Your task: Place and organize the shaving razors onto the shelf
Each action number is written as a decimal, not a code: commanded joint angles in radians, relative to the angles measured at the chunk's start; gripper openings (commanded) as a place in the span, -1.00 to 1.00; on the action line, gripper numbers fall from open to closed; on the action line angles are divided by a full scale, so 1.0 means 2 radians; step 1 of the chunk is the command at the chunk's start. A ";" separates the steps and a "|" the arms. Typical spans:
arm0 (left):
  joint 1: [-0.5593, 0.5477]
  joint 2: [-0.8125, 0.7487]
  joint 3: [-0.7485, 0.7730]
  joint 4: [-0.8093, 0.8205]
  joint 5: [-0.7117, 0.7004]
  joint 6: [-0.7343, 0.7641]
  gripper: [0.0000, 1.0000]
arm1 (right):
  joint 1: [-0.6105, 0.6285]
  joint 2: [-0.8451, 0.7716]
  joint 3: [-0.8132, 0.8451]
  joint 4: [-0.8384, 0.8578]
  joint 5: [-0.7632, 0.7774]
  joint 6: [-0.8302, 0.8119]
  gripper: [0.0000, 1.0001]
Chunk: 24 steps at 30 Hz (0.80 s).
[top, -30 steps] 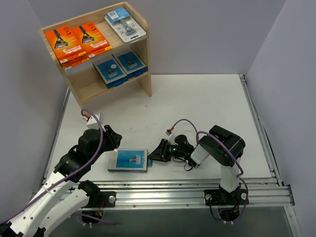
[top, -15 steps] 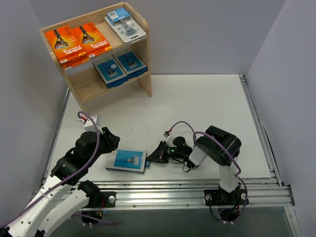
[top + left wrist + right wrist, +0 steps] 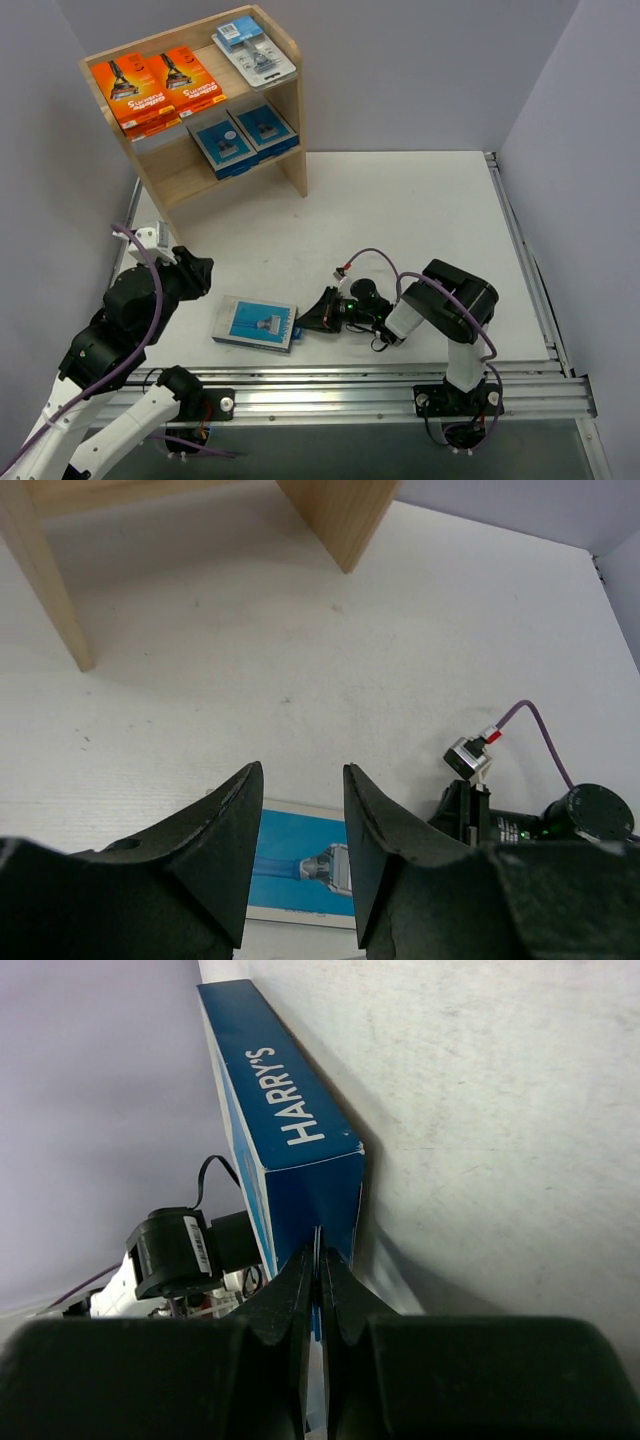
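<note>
A grey-and-blue razor box (image 3: 255, 323) lies flat on the white table near its front edge. My right gripper (image 3: 308, 321) lies low at the box's right end. In the right wrist view the gripper (image 3: 320, 1252) is shut on a thin flap of the razor box (image 3: 285, 1110). My left gripper (image 3: 198, 271) hangs open left of and above the box, apart from it. The left wrist view shows the box (image 3: 300, 865) below the spread gripper (image 3: 302, 780). The shelf (image 3: 185, 175) at the back left holds two orange packs (image 3: 155, 85), a blister pack (image 3: 253, 47) and two blue boxes (image 3: 243, 135).
An aluminium rail (image 3: 400, 385) runs along the table's near edge by the arm bases. Grey walls close in the left, back and right. A purple cable (image 3: 375, 255) loops over the right wrist. The shelf's front posts (image 3: 345, 515) stand on the table beyond the box.
My left arm has drawn back to the left, away from the box. The right gripper has closed on the box's right end, and the box has slid slightly left.
</note>
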 commanded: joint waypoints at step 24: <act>0.002 -0.147 -0.062 0.055 -0.242 0.176 0.60 | 0.030 -0.148 0.244 -0.097 0.020 -0.092 -1.00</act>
